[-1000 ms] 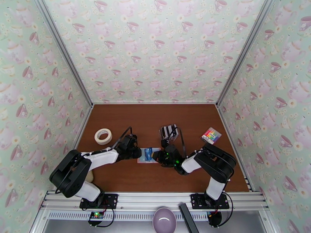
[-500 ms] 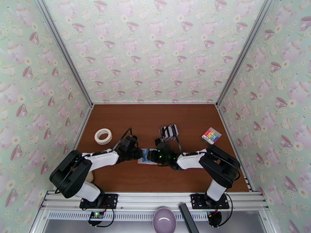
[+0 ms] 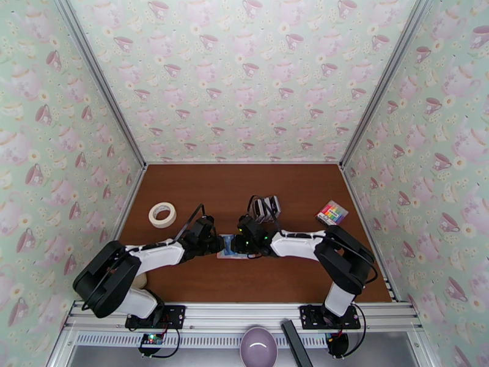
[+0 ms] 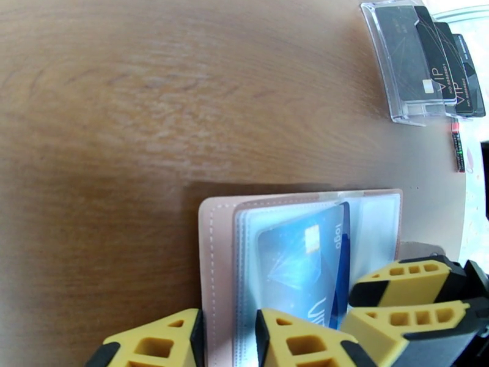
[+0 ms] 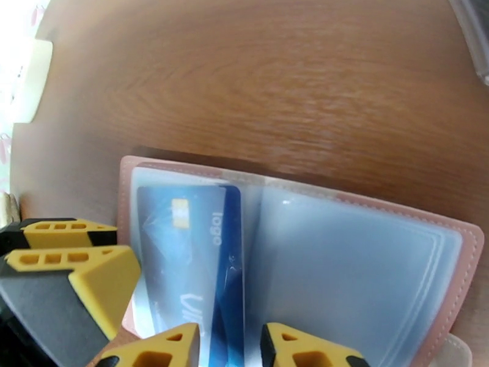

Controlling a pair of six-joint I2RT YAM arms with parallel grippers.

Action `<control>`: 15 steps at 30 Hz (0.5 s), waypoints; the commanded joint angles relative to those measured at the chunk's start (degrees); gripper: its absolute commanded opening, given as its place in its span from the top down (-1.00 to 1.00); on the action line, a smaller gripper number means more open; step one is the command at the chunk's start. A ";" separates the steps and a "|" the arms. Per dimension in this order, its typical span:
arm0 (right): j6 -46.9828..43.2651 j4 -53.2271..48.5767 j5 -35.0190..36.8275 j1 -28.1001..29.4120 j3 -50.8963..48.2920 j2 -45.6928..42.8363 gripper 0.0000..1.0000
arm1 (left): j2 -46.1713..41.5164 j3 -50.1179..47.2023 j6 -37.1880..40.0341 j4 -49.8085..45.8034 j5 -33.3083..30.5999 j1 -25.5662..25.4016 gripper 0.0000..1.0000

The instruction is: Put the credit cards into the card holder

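Note:
The pink card holder (image 3: pixel 231 246) lies open and flat on the brown table between my two grippers. A blue credit card (image 4: pixel 299 264) (image 5: pixel 183 252) sits inside a clear pocket on one side of the card holder (image 5: pixel 354 258) (image 4: pixel 374 218). My left gripper (image 3: pixel 213 243) (image 4: pixel 227 320) is slightly open, with one finger on each side of the holder's pink edge. My right gripper (image 3: pixel 245 241) (image 5: pixel 231 335) is open just above the card's long edge, holding nothing. More credit cards (image 4: pixel 441 59), black ones, stand in a clear rack (image 3: pixel 266 207).
A roll of white tape (image 3: pixel 162 215) lies at the left of the table. A multicoloured striped pad (image 3: pixel 332 212) lies at the right. A purple bowl (image 3: pixel 258 347) sits beyond the front rail. Patterned walls close in three sides.
My right gripper has moved left over the card holder and opened. The blue card stays in the pocket. My left gripper has shifted slightly and loosened a little.

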 commanded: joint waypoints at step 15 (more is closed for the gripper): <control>-3.76 -11.62 3.33 4.11 9.83 4.73 0.43 | 0.85 -5.11 -4.44 2.36 3.06 -0.90 0.42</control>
